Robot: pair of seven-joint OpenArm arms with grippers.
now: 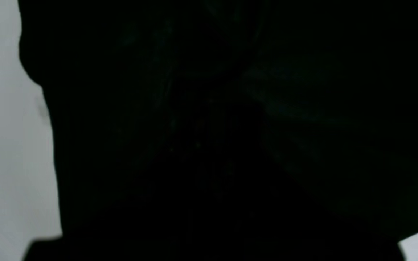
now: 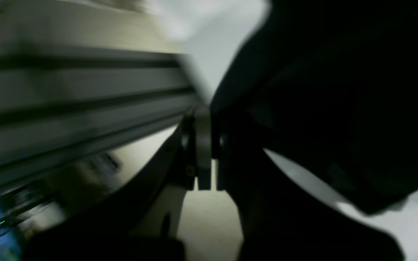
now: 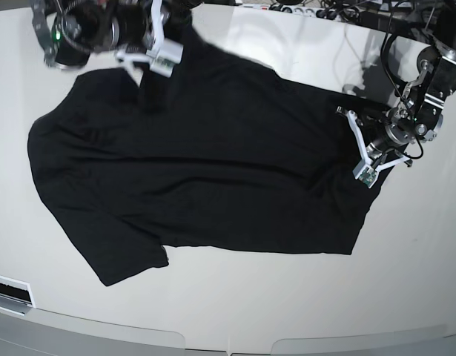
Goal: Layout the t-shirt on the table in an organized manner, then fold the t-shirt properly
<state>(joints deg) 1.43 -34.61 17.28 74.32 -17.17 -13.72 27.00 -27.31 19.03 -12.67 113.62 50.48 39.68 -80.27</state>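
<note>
Shirt [image 3: 205,156]: plain black, no print. Counter [image 3: 287,297]: glossy white. Pincers [image 3: 355,141] have white frames.

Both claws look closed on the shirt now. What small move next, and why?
Probably draw the two claws gently apart. The left claw pinches the t-shirt at its hem end, the right claw a bunched sleeve edge. Wrinkles run across the body and that sleeve is held crumpled above the table, so light tension should flatten it.

Tangled black cables [image 3: 324,11] crowd the far edge of the scene, while a blurred grey ribbed rail [image 2: 67,94] fills the right wrist view.
</note>
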